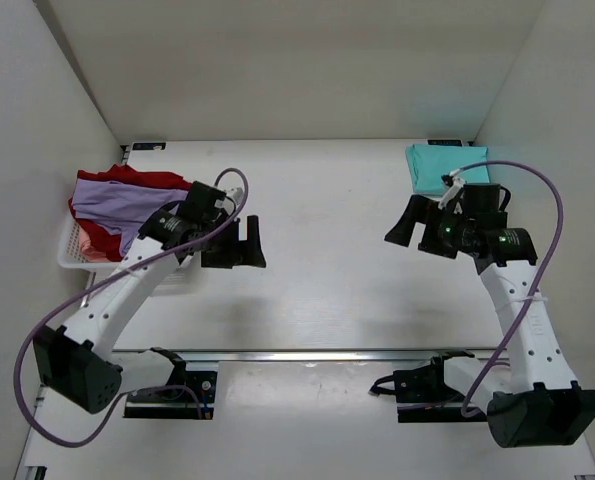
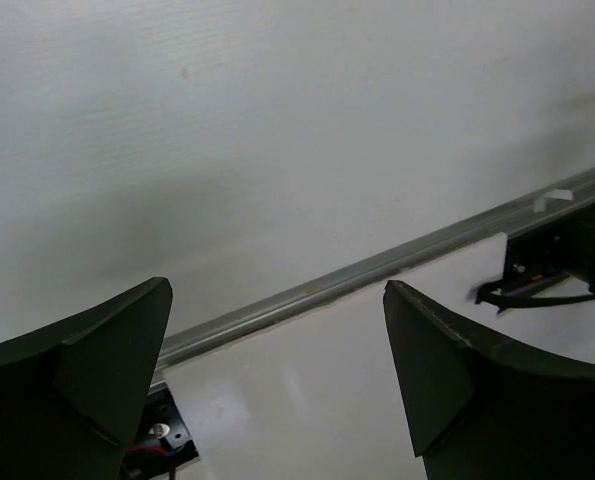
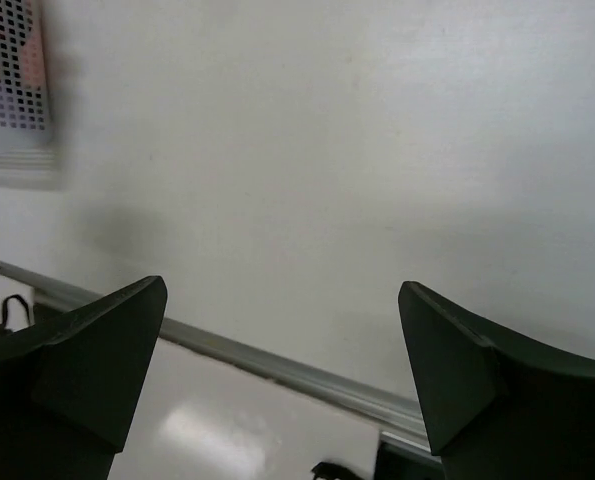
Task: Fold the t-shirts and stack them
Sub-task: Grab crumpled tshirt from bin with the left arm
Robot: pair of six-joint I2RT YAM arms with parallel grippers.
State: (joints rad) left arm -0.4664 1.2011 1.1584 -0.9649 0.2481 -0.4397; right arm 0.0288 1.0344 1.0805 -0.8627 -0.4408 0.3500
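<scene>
At left our basket holds lavender shirt over red shirt; teal shirt at far-right edge; left claw, right claw spread.

Robotics lab test cell, seen from above & from my wrists. I'm working inside a box of plain white panels closing in a white table on 3 sides. An aluminium rail is running along the near edge, my left arm & right arm are standing bolted by it, w/ purple cables looping off them.
</scene>
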